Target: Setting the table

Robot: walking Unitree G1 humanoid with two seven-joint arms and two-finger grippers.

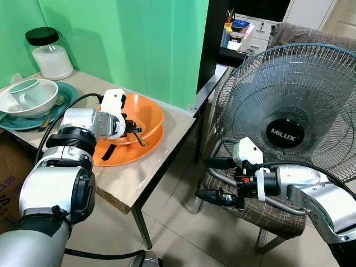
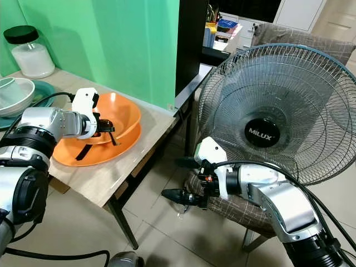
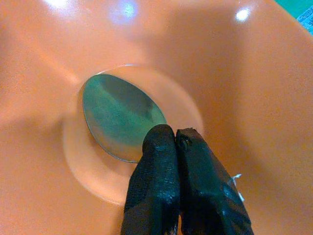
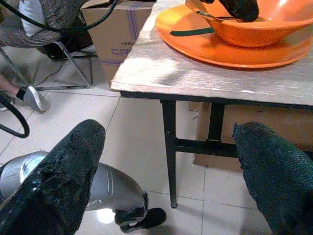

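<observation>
An orange bowl [image 1: 146, 114] sits on an orange plate [image 1: 119, 156] on the wooden table [image 1: 144, 178]. My left gripper [image 1: 133, 130] reaches into the bowl, shut on a metal spoon [image 3: 120, 115] whose rounded end rests on the bowl's bottom. In the left wrist view the two black fingertips [image 3: 156, 147] press together over the spoon's edge. A dark strip lies on the orange plate beside the bowl. My right gripper [image 1: 210, 179] hangs open and empty over the tiled floor, right of the table and in front of a chair.
A large Milux fan [image 1: 289, 111] stands on a checked chair [image 1: 261, 211] at the right. At the table's far left are a white bowl [image 1: 28, 97] on a teal plate and a jar [image 1: 49, 53]. A cardboard box [image 4: 117, 29] sits under the table.
</observation>
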